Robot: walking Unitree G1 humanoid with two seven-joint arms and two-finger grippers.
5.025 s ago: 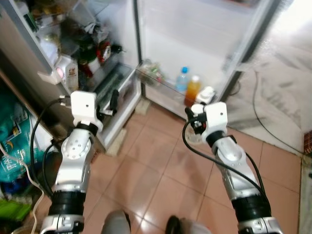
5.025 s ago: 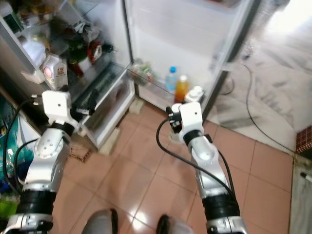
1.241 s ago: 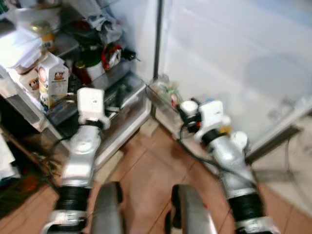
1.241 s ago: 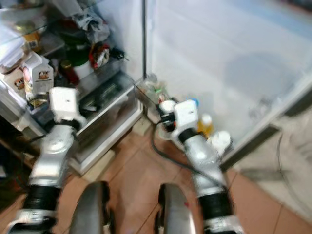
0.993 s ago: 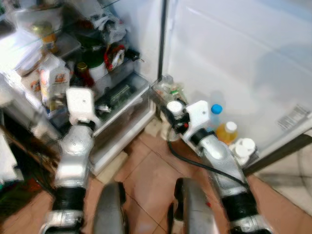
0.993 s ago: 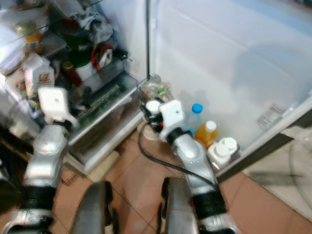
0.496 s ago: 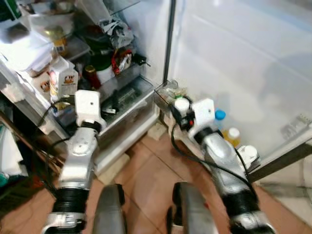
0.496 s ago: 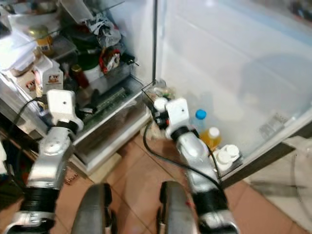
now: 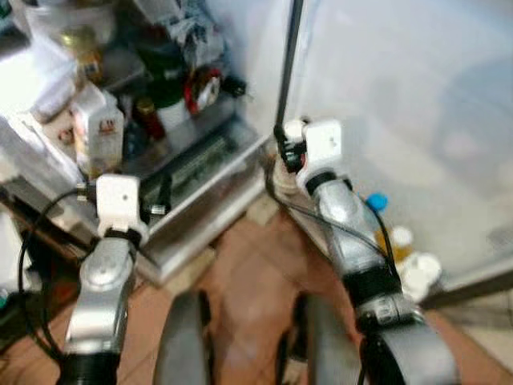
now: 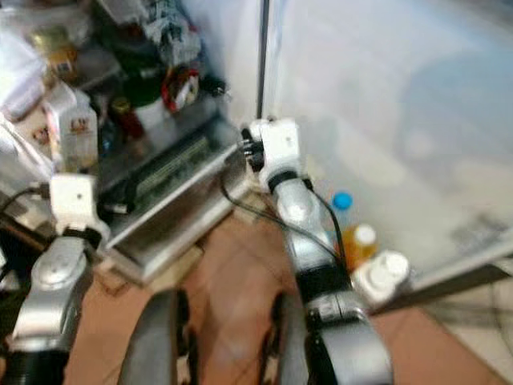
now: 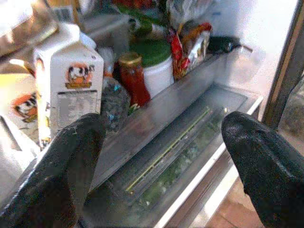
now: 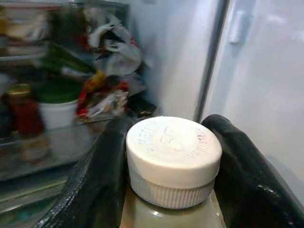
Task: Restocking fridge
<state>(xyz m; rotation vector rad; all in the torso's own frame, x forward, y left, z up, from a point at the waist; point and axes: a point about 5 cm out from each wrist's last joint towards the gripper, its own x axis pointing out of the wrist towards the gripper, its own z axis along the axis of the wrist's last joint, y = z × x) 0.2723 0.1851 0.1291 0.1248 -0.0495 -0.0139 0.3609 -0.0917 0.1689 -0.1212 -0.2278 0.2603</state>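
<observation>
Before open fridge [image 9: 240, 48], head views, blurred: right gripper [image 9: 290, 148] raised near door hinge edge, carrying white-capped bottle [image 9: 293, 128]. Door shelf bottles [image 9: 401, 241] below. Left gripper [image 9: 160, 200] near lower drawer [image 9: 200, 172].

Right wrist view: jaws closed around bottle neck [image 12: 166, 209], white cap [image 12: 173, 152] between fingers [image 12: 102, 180].

Left wrist view: jaws wide, empty; milk carton [image 11: 71, 90], red jar [image 11: 133, 76] ahead.

Risk: crowded shelves; bottle may knock jar or strike door edge, slip from neck grip.
</observation>
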